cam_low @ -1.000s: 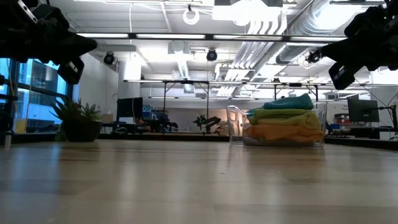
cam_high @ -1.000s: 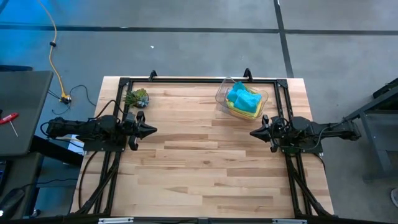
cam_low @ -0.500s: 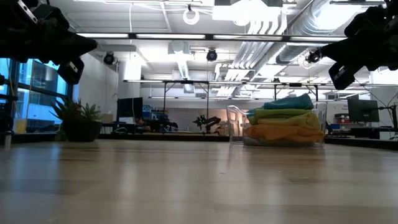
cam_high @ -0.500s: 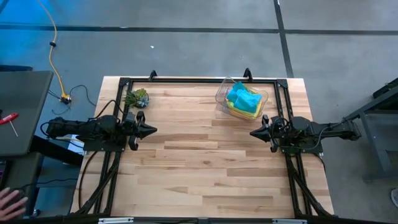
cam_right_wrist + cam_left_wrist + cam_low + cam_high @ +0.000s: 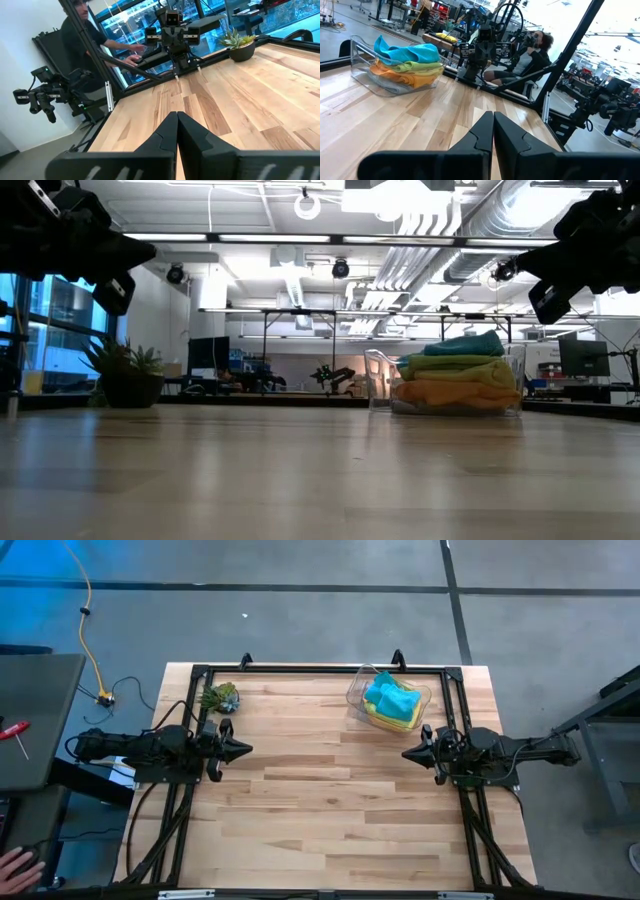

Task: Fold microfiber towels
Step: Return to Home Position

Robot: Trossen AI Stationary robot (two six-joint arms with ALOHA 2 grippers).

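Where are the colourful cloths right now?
Seen from above, the cloths lie stacked in the clear bin at the far edge of the table, right of centre, just beyond the right pincer.

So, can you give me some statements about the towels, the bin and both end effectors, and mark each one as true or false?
1. The teal towel lies on top of the stack in the clear bin. True.
2. The left end effector holds a towel. False: it is shut on nothing, over the left side of the table.
3. The small plant stands inside the bin. False: it stands on the table near the far left corner, apart from the bin.
4. The right end effector is shut and empty. True.
5. The orange towel lies above the teal one. False: it lies low in the stack, below the teal one.
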